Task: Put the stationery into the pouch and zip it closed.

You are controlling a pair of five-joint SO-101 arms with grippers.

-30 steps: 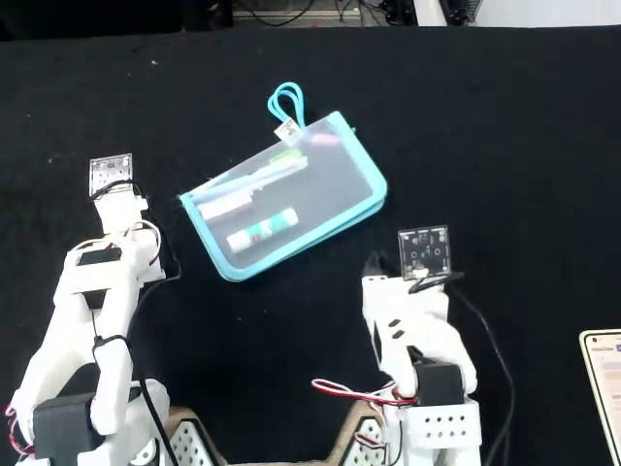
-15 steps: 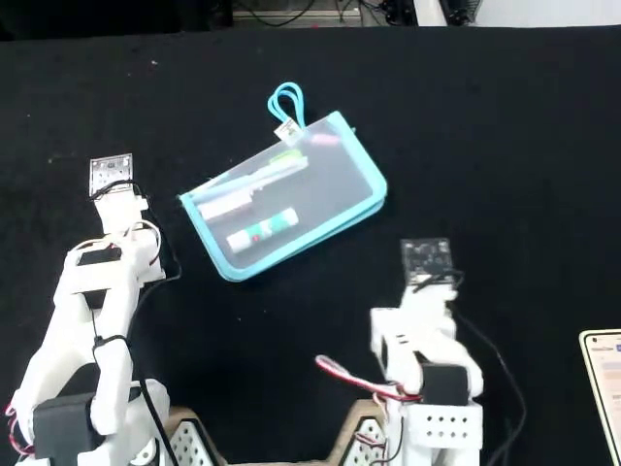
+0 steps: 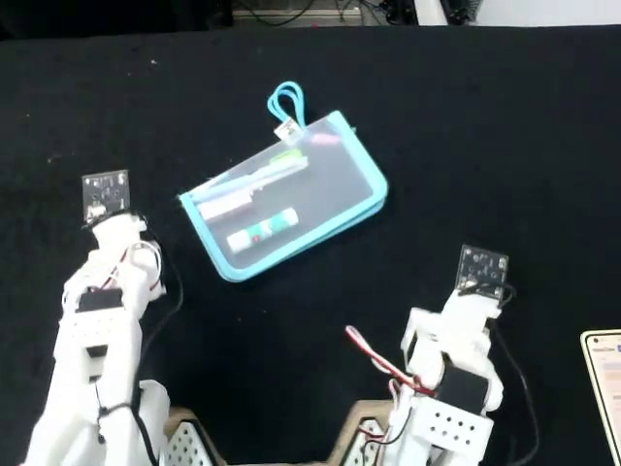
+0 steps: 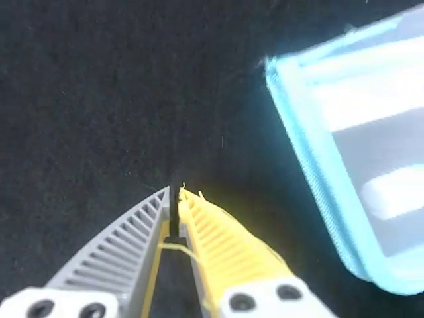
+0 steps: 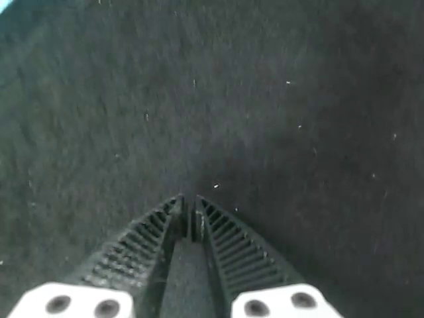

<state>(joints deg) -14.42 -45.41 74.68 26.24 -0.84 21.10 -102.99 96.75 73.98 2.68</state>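
A clear pouch (image 3: pixel 286 199) with a light blue zip border and a blue loop lies tilted at the middle of the black table. Pens and other stationery (image 3: pixel 260 229) show through its clear face. In the left wrist view one blue corner of the pouch (image 4: pixel 344 165) shows beside my left gripper (image 4: pixel 173 193), which is shut with nothing held. That arm (image 3: pixel 105 282) sits at the table's left, short of the pouch. My right gripper (image 5: pixel 189 199) is shut over bare black cloth; its arm (image 3: pixel 461 330) stands at the lower right, away from the pouch.
A white device or card (image 3: pixel 604 374) lies at the table's right edge near the front. Cables (image 3: pixel 291 12) run along the back edge of the table. Black cloth surrounds the pouch on all sides.
The right arm has pulled back to the right and toward the front, away from the pouch. The left arm has risen slightly. The pouch has not moved.
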